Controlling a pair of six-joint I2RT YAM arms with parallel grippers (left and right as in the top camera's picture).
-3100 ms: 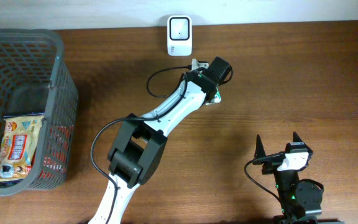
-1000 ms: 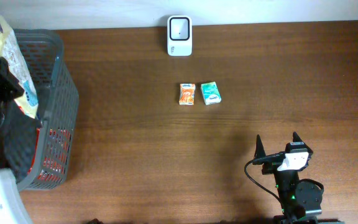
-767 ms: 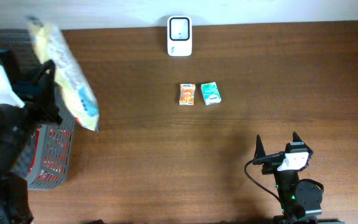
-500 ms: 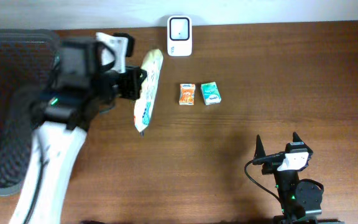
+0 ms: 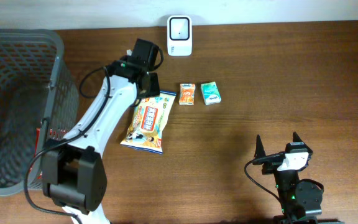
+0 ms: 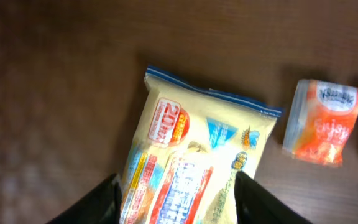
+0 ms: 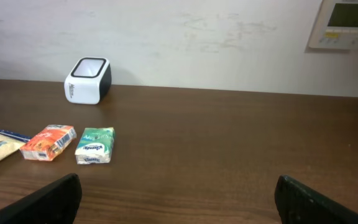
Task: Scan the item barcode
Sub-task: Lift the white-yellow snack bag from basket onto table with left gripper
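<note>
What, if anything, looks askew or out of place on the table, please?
Only the snack bag: it lies flat but slanted, its top corner close to the orange pack, whereas that and the green pack sit square. Nothing looks spilled or torn.

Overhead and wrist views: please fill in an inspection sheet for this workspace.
Surface: brown wooden table, no spills seen.
Job's things: snack bag lying flat, left of the tissue packs; white barcode scanner at the far edge.
Clutter: orange tissue pack and green tissue pack side by side; grey mesh basket at the left end.
Tools: left tool open over the snack bag, one finger on either side; right tool open, empty, near the front edge.
Cables: black cable looping along the left arm; another at the right arm's wrist.
Surroundings: pale wall behind the table, with a wall panel.
</note>
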